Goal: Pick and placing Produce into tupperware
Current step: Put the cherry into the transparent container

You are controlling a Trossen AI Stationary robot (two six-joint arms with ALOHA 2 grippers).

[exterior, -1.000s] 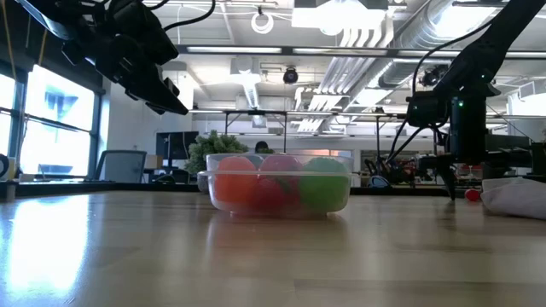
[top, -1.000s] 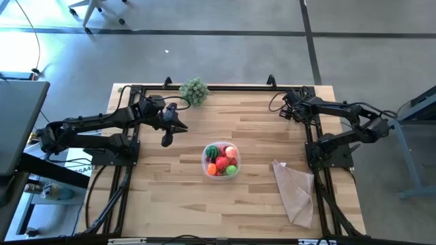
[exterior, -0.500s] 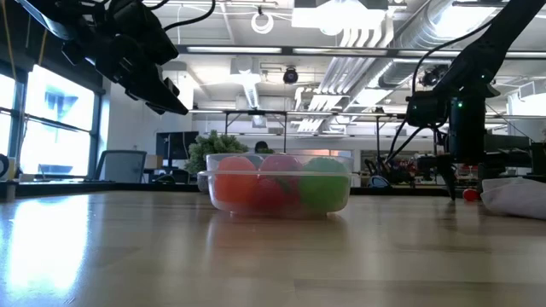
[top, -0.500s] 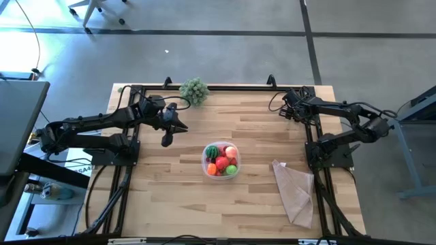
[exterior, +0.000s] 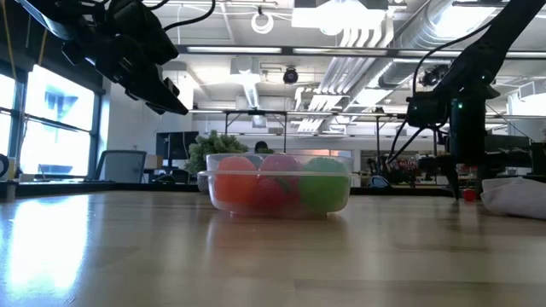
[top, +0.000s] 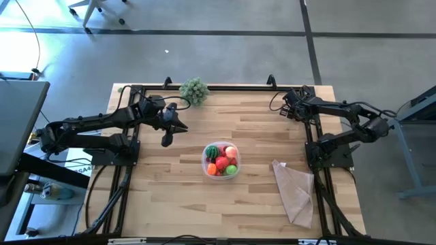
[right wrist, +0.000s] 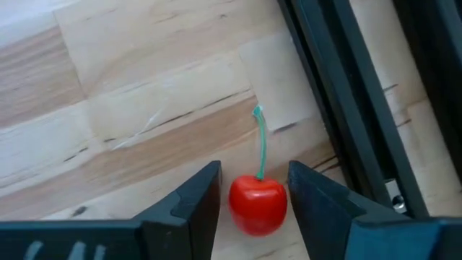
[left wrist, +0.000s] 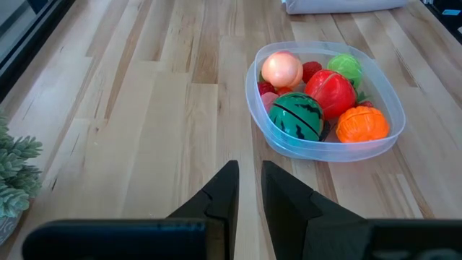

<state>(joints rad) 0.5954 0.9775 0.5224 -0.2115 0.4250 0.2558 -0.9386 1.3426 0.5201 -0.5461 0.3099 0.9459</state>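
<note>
Cherry between the right fingers, stem pointing away from the wrist

The last loose piece of produce, a red cherry (right wrist: 258,204) with a thin green stem, lies on the bare wood at the table's far right corner, just beside the dark frame rail (right wrist: 339,72); its round body sits in the gap of the right gripper (right wrist: 254,189), whose fingers stand spread on either side with a sliver of space left on each, not yet pinching, and the stem runs straight out ahead along the line of the fingers. The tupperware (top: 221,161) stands near the table's middle, well apart from the cherry, already holding the other fruits. The left gripper (left wrist: 247,189) hangs above the table on its own side, fingers nearly together on nothing, and is much the farther arm from the cherry
</note>
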